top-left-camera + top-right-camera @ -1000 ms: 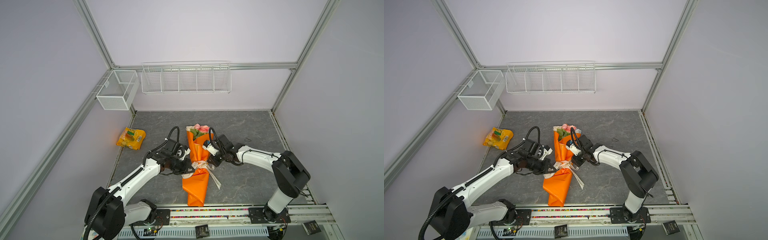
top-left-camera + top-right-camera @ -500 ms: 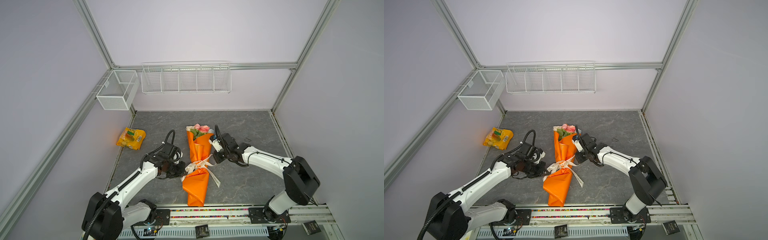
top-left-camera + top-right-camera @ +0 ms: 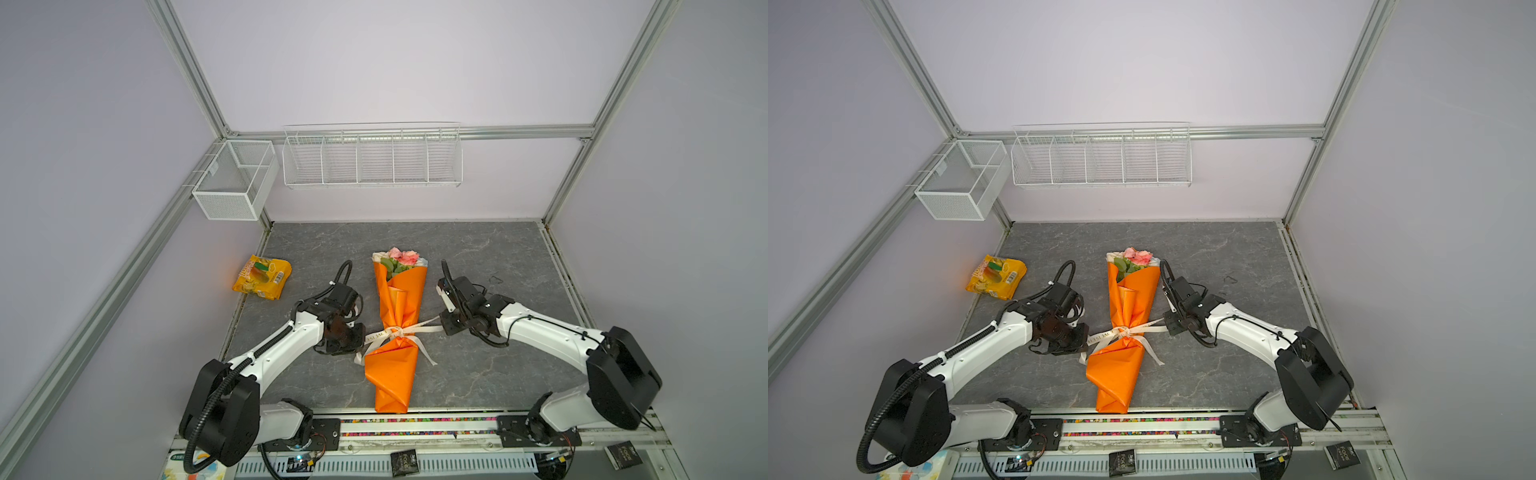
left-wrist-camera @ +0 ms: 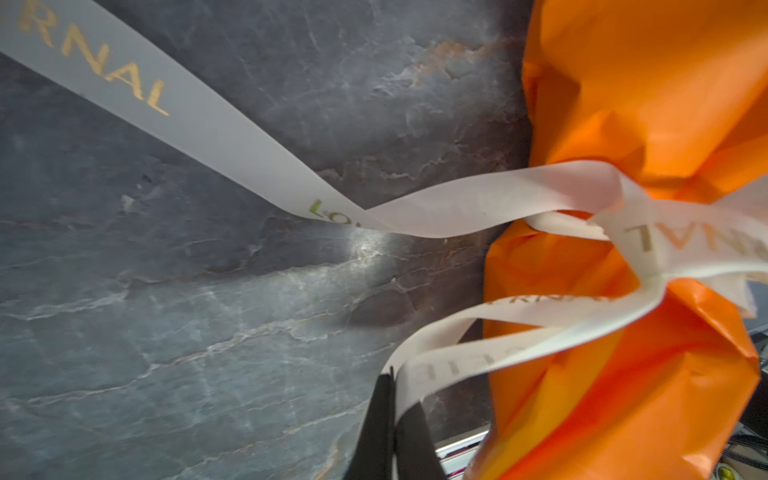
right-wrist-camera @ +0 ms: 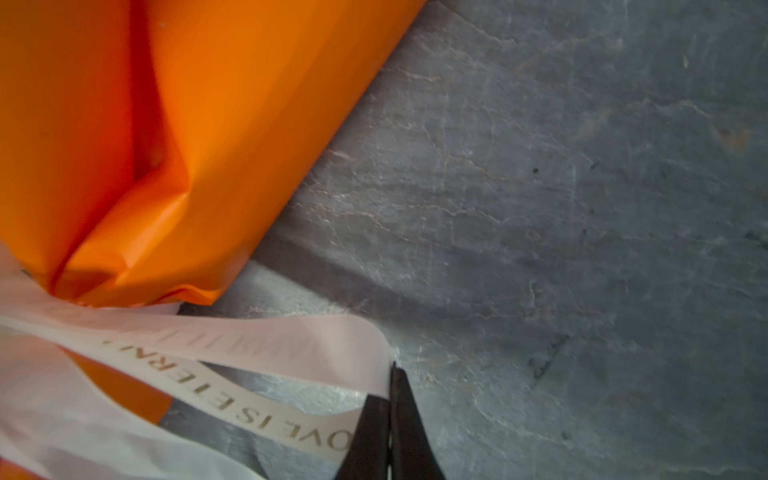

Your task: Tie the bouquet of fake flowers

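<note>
The bouquet of fake flowers (image 3: pixel 400 307) (image 3: pixel 1128 305) lies in orange paper on the grey table in both top views, with its pink and cream blooms (image 3: pixel 402 257) at the far end. A cream printed ribbon (image 3: pixel 392 332) (image 3: pixel 1121 332) is knotted round its narrow waist. My left gripper (image 3: pixel 362 338) (image 3: pixel 1086 338) sits just left of the waist, shut on a ribbon loop (image 4: pixel 478 357). My right gripper (image 3: pixel 444 326) (image 3: pixel 1169 326) sits just right of it, shut on another ribbon loop (image 5: pixel 316 345). Both wrist views show the black tips of the left gripper (image 4: pixel 391 378) and right gripper (image 5: pixel 392 374) pinched on ribbon beside the orange paper (image 4: pixel 648 83) (image 5: pixel 199 124).
A yellow snack bag (image 3: pixel 262 277) lies at the table's left edge. Two white wire baskets (image 3: pixel 372 158) (image 3: pixel 232 183) hang on the back and left walls. Loose ribbon tails (image 3: pixel 426 353) trail toward the front. The arms' base rail (image 3: pixel 415 420) runs along the near edge.
Both grippers have moved outward from the bouquet's waist, drawing the ribbon loops to either side. The right gripper has closed on its loop.
</note>
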{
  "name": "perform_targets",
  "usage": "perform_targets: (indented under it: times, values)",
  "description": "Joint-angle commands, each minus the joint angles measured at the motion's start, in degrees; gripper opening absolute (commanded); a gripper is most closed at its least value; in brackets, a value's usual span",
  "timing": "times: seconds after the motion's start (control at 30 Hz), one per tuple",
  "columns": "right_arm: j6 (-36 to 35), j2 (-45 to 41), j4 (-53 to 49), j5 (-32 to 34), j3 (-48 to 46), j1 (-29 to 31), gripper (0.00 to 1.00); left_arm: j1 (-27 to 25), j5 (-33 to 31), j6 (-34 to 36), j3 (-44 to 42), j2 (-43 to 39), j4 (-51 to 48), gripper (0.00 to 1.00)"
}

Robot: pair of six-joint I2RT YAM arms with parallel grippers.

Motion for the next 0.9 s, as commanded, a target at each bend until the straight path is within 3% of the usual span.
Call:
perform_targets:
  times: [0.0,0.27,0.43,0.53,0.7,0.87]
  values:
    - [3.3,-2.3,-3.7,3.4,-3.1,0.5,0.07,0.3,-1.2,1.1,1.9,1.2,0.4,0.00]
    - [6.0,-3.3,-5.0,5.7,-6.2,0.7,0.06,1.7,-4.1,-4.4,-2.1,4.0,5.5,0.00]
    - [4.5,-2.1,-4.1,4.1,-4.8,0.8,0.07,1.7,-0.4,-1.0,-2.0,4.6,7.1,0.00]
    - [3.4,-1.1,-3.7,2.0,-1.4,1.1,0.28,1.7,4.1,0.6,-1.2,4.7,7.3,0.00]
    - [8.9,-5.5,-10.5,4.5,6.9,1.1,0.44,1.7,5.7,1.2,-1.1,3.5,7.3,0.00]
    - [17.4,-6.5,-4.7,-19.9,9.7,4.4,0.47,1.7,6.7,1.4,-1.2,3.1,7.3,0.00]
